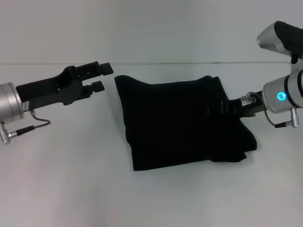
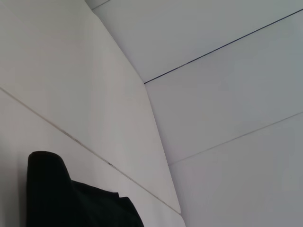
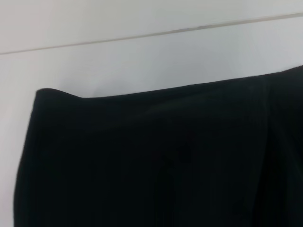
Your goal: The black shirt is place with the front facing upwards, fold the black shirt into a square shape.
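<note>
The black shirt (image 3: 156, 161) fills the larger part of the right wrist view. Its fabric is plain and dark, with faint folds running across it; no lettering or label is visible here. One edge of the shirt runs nearly straight across the view and ends in a rounded corner (image 3: 45, 93). Beyond that edge lies the white worktop (image 3: 142, 61), bare and evenly lit. A thin pale line (image 3: 165, 33) crosses the white surface farther from the shirt.

Head overhead; wrists near shirt (image 1: 180, 123)
</note>
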Action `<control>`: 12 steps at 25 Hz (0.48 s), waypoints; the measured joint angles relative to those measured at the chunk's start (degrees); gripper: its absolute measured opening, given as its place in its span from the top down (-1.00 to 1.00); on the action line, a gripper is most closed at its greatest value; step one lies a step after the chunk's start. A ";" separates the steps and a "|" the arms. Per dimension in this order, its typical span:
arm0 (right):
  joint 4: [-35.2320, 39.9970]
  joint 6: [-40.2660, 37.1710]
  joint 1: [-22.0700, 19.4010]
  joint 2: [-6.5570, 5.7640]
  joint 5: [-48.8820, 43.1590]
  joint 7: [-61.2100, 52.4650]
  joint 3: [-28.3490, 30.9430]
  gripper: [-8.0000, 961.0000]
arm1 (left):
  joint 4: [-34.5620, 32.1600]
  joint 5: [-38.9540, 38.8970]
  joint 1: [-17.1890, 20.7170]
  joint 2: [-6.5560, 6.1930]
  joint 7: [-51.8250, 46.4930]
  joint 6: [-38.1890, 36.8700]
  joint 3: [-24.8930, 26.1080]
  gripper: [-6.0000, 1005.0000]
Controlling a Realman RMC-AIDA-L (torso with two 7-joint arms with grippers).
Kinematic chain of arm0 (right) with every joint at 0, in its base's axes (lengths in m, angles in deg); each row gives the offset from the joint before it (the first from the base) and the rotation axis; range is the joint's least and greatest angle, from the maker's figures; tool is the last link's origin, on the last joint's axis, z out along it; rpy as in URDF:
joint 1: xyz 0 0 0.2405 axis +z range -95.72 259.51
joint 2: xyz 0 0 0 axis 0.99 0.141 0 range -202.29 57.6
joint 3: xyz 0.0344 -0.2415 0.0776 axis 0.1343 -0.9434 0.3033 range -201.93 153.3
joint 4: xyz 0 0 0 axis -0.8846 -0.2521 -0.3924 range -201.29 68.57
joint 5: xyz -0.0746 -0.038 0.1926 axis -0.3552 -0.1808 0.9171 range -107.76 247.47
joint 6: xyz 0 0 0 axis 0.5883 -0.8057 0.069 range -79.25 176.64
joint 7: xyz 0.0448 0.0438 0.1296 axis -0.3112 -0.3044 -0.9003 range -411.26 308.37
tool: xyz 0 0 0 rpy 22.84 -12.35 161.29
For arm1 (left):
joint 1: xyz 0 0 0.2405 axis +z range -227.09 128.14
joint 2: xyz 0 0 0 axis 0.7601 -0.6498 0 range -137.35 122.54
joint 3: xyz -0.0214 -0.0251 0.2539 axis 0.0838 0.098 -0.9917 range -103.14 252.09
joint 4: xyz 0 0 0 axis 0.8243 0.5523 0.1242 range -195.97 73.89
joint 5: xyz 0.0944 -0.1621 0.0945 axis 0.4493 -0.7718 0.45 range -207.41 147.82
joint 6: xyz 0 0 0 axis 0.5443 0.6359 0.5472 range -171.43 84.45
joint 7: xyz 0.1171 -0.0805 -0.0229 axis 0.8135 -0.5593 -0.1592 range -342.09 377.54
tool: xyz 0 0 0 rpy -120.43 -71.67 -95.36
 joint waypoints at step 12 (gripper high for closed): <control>-0.27 1.24 0.41 1.40 0.32 0.01 -0.62 -0.26 | 0.62 -0.69 0.25 -0.01 0.02 0.34 0.00 -0.50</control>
